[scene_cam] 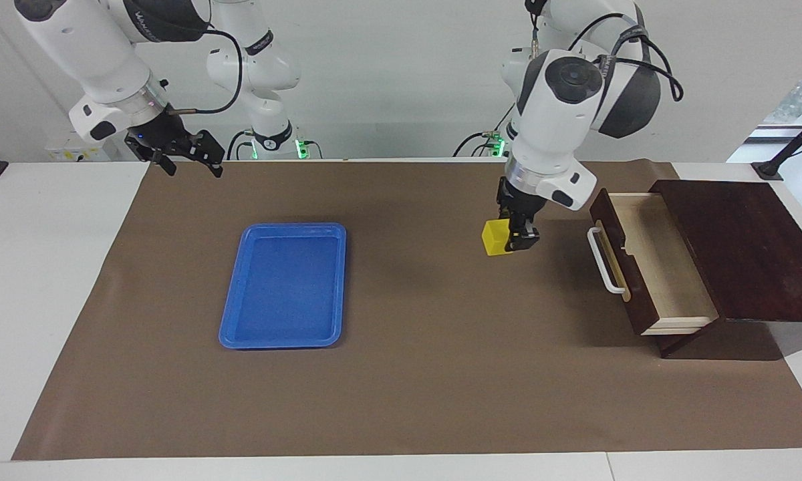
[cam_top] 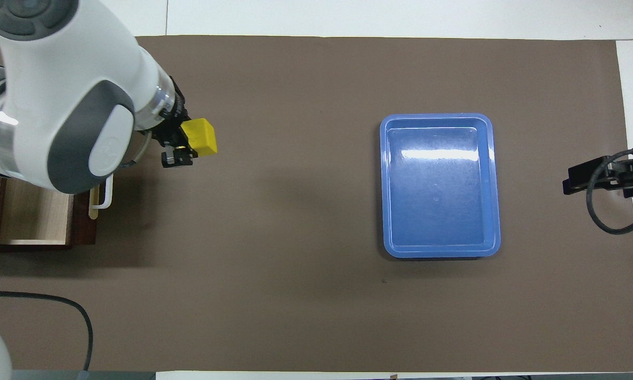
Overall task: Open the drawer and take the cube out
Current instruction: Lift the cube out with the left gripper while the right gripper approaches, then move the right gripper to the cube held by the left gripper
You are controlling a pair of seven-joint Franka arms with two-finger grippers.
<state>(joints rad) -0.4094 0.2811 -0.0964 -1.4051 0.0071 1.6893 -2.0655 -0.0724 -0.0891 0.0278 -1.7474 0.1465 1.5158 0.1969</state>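
My drawer [scene_cam: 648, 267] stands pulled open, its pale inside bare, and the blue tray [cam_top: 440, 184] is bare too. My left gripper [scene_cam: 516, 235] is clamped on the yellow cube [scene_cam: 495, 237] over the mat, at the drawer's nine o'clock in the facing view. My right gripper [scene_cam: 187, 160] moves with jaws apart, holding nothing. Only the facing view shows the drawer's whole interior; in the overhead view my arm covers part.

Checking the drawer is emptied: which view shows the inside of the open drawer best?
The facing view: the drawer stands pulled out, its whole pale interior bare. In the overhead view the left arm covers much of the drawer; only part of the interior shows.
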